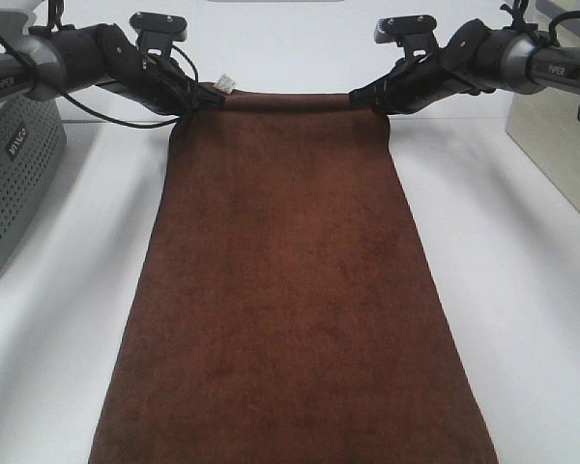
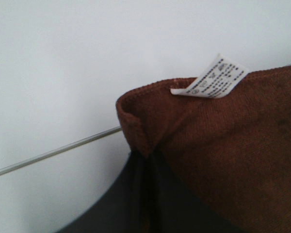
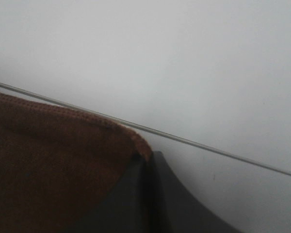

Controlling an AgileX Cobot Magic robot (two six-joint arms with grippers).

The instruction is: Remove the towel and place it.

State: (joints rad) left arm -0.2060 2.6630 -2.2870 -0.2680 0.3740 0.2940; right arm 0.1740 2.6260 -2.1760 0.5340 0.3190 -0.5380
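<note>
The dark brown towel stretches from the far middle of the white table down past the near edge of the exterior view. Its white tag sticks up at the far left corner. My left gripper is shut on that far left corner, which shows in the left wrist view with the tag above the dark fingers. My right gripper is shut on the far right corner, which shows in the right wrist view pinched between the fingers. Both corners are held a little above the table.
A grey perforated basket stands at the left edge of the table. A light beige box stands at the right edge. White table surface lies on both sides of the towel.
</note>
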